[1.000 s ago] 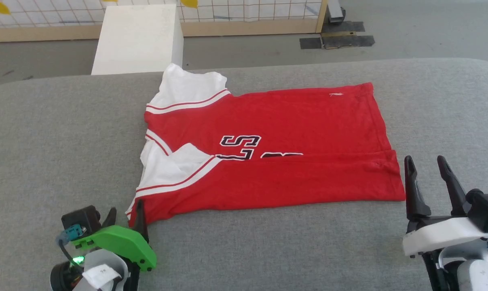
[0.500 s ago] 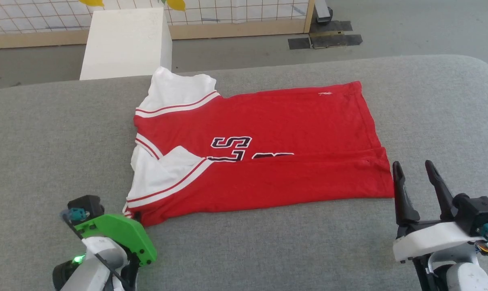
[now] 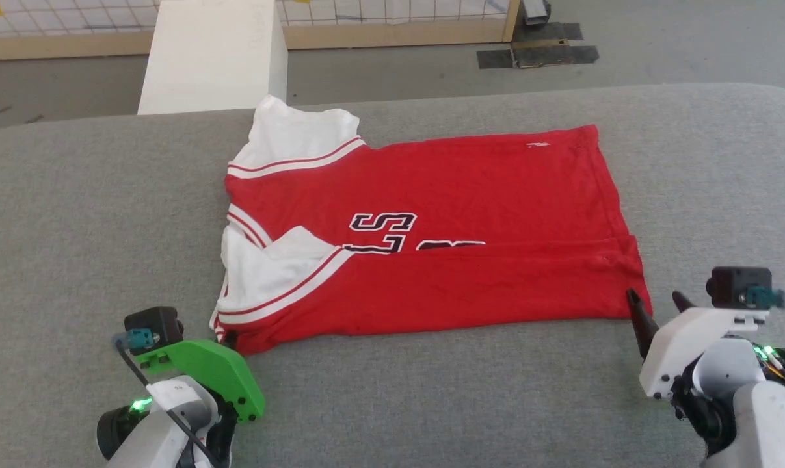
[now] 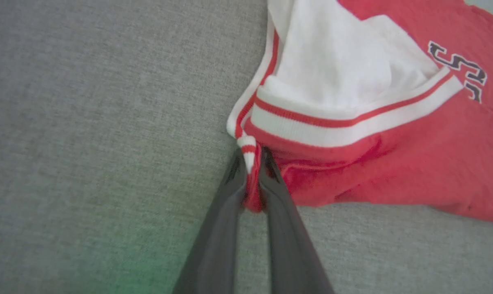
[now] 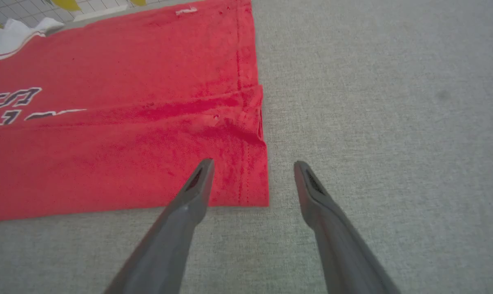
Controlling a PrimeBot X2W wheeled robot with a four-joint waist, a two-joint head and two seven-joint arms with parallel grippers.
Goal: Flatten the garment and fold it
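The garment, a red jersey with white sleeves and black-and-white letters, lies across the grey padded surface with its near edge folded over. In the left wrist view my left gripper is shut on the garment's near-left corner, with striped trim pinched between the fingers. From the head it sits at that corner, under its green housing. My right gripper stands open at the near-right hem corner. In the right wrist view its fingers straddle the garment's hem edge just above the surface.
A white block stands behind the surface's far-left edge. Behind it runs a wood-framed grid fence. Black tape patches mark the floor. Bare grey padding lies left, right and in front of the garment.
My left gripper has shut on the garment's near-left corner. My right gripper has tipped forward and down toward the near-right hem corner, still open. The head camera shifted slightly.
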